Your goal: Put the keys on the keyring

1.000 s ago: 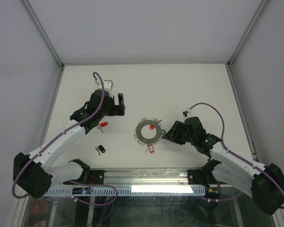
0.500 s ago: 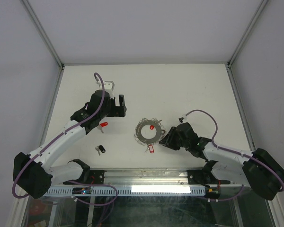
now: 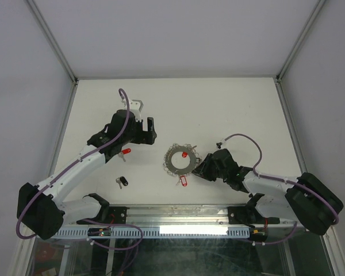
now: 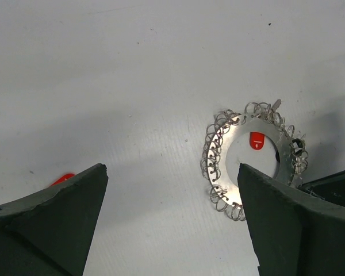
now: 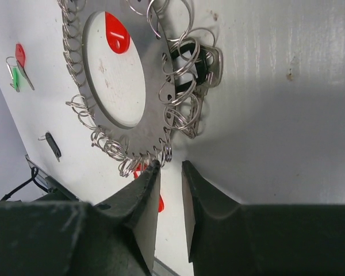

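White bench, pale walls on three sides. The keyring (image 3: 181, 160) lies flat, midway between the side edges and nearer the near edge, with a red key head (image 3: 184, 154) showing in its hole. The right tool (image 5: 171, 167) sits low just beside the keyring's rim, jaws narrow with nothing between them. The left tool (image 4: 172, 172) hovers wide open between the keyring and the left edge. A black key (image 3: 122, 181) lies near the near edge, well apart from the keyring.

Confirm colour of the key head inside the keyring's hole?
Red. The key head in the keyring shows clearest in the right wrist view.
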### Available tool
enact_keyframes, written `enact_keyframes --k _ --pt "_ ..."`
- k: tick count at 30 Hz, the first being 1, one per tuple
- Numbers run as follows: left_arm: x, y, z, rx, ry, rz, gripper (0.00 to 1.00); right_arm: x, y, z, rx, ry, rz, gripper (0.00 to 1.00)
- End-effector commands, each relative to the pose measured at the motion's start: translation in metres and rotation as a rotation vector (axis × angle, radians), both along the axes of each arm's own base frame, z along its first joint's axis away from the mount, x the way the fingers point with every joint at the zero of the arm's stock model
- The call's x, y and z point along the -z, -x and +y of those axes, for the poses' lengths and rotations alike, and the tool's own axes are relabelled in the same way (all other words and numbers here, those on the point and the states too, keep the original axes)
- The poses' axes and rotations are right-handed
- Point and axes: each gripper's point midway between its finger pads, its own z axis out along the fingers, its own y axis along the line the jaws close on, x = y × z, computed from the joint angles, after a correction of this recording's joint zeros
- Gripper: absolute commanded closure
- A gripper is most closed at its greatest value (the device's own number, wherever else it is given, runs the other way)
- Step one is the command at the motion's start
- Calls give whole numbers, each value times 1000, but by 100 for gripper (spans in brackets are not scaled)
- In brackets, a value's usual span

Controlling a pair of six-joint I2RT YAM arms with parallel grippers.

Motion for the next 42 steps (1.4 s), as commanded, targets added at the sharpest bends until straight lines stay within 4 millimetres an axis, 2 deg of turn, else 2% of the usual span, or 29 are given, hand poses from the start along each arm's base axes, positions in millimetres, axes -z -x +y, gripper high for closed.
enact_keyframes --k 1,11,14,16,19,22,23,26,30,33,37,42 --pt "-23 -10 -9 39 39 -66 6 -9 -15 7 40 -26 -52 76" --pt "-23 -9 -10 48 41 -62 8 -8 -26 10 53 -7 -63 81" --pt "-23 -9 -10 49 38 -61 8 -9 -27 8 55 6 -77 87" --pt "-24 -9 -9 49 38 -65 8 -11 -28 7 53 15 -89 95" --pt "-28 -10 -11 54 43 -71 8 -19 -30 8 54 9 -95 95" --pt "-36 -9 -12 52 66 -86 7 -36 -34 13 53 -7 -110 95" --pt "-41 -10 -13 51 78 -98 7 -41 -36 10 -2 41 -172 100" --pt "-56 -10 -14 48 115 -137 6 -59 -39 6 -124 135 -297 100" --pt "-77 -7 -22 87 179 -195 5 -88 -41 4 -174 163 -373 100" --pt "-93 -3 -30 132 228 -234 4 -108 -43 3 -260 218 -462 100" --pt "-112 4 -42 187 307 -271 5 -131 -43 3 -296 233 -491 100" --pt "-121 19 -65 223 334 -314 6 -157 -47 6 -280 223 -495 100"
